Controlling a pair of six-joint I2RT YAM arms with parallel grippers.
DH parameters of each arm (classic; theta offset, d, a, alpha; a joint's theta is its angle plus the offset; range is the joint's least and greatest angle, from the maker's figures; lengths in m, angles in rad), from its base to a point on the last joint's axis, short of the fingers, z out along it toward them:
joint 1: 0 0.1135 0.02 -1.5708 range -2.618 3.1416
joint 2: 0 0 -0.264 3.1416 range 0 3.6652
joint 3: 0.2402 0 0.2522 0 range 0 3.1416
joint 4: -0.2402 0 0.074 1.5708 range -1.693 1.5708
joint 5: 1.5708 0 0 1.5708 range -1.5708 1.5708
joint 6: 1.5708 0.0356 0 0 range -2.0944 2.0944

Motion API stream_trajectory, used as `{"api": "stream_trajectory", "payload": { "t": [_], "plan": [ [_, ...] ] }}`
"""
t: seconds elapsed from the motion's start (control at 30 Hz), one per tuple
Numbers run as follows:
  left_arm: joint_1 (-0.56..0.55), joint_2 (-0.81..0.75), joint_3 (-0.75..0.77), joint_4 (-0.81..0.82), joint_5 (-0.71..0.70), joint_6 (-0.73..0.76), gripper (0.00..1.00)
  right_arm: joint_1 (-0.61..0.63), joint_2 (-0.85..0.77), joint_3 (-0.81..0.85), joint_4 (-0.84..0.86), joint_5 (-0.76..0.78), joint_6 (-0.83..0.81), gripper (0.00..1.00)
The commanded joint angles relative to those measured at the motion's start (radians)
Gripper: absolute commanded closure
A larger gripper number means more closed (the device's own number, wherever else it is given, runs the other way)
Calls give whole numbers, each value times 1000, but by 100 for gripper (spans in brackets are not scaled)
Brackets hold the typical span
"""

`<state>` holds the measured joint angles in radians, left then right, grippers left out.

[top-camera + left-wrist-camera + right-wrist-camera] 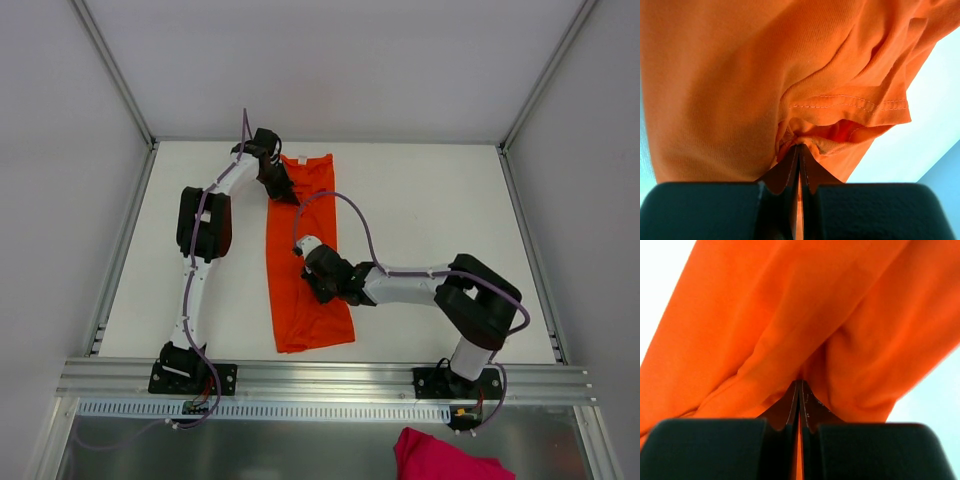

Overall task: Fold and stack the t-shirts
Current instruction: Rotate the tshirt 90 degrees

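The orange t-shirt [302, 300] lies in a long strip on the white worktop [430, 200]. The left hand [286, 194] pinches it near its far end. The right hand [318, 283] pinches its middle. I think they grip it so they can fold it.

The table [440, 210] is a plain white surface, walled by pale panels on the left, right and far sides. One orange t-shirt [305, 300] lies on it, folded into a long narrow strip that runs from close to the far edge almost to the near edge, left of the middle. A small white label shows at its far end. An aluminium rail [330, 375] runs along the near edge. In front of the rail a grey metal surface [250, 450] holds a crumpled pink cloth [445, 460] to the right, partly cut off by the picture's lower edge.
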<state>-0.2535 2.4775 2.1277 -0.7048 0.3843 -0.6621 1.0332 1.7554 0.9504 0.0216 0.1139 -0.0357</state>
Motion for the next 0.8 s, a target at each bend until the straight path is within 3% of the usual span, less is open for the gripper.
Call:
{"api": "stream_trajectory", "payload": {
  "t": [0.0, 0.37, 0.53, 0.6, 0.63, 0.77],
  "plan": [
    [16, -29, -8, 16, -30, 24, 100, 16, -57, -116, 20, 124, 65, 99],
    [69, 0, 40, -13, -87, -14, 100, 27, -154, -210, -63, 158, 105, 99],
    [85, 9, 44, 44, -41, -11, 99, 27, -175, -206, -95, 127, 117, 99],
    [85, 9, 51, 73, -10, -4, 88, 27, -163, -193, -101, 103, 119, 99],
    [85, 9, 55, 97, 23, 4, 74, 27, -160, -182, -107, 75, 119, 99],
    [85, 3, 69, 137, 91, 24, 47, 30, -151, -171, -115, 41, 120, 99]
  ]
}}
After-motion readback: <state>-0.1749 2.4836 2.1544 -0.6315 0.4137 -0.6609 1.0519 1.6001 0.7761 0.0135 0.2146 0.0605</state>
